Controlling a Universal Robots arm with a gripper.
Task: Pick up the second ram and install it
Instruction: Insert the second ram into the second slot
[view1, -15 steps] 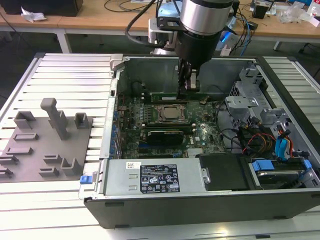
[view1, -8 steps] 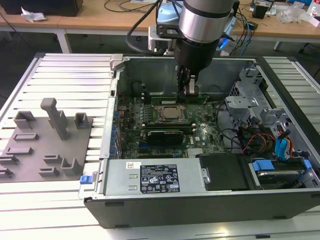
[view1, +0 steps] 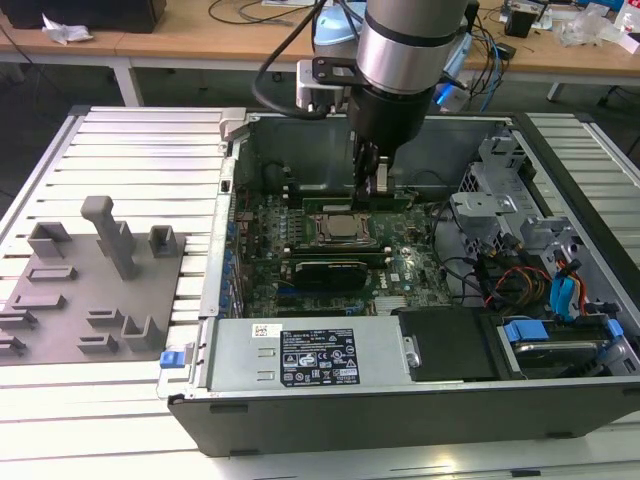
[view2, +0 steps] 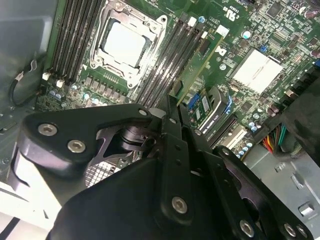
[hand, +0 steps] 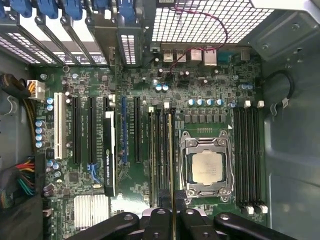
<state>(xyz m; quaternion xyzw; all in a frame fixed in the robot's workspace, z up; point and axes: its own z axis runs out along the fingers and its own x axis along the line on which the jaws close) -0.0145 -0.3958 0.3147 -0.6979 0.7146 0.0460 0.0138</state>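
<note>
My gripper (view1: 377, 188) reaches down into the open computer case (view1: 300, 360), over the green motherboard (view1: 400, 285). It is shut on the second ram (view1: 345, 199), a thin green stick held on edge. In the first wrist view the ram (hand: 170, 160) runs edge-on along the black memory slots (hand: 159, 155) beside the CPU socket (hand: 207, 167), with the gripper (hand: 171, 217) clamped at its middle. In the second wrist view the ram (view2: 200, 65) sticks out from the gripper (view2: 173, 106) over the same slots. I cannot tell whether it is seated in a slot.
More memory slots (hand: 248, 155) lie on the socket's other side. A black expansion card (view1: 330, 272) sits close by. The power supply (view1: 300, 355), the drive cage (view1: 500, 215) and loose cables (view1: 520, 285) crowd the case. A grey fixture plate (view1: 90, 285) lies at the exterior view's left.
</note>
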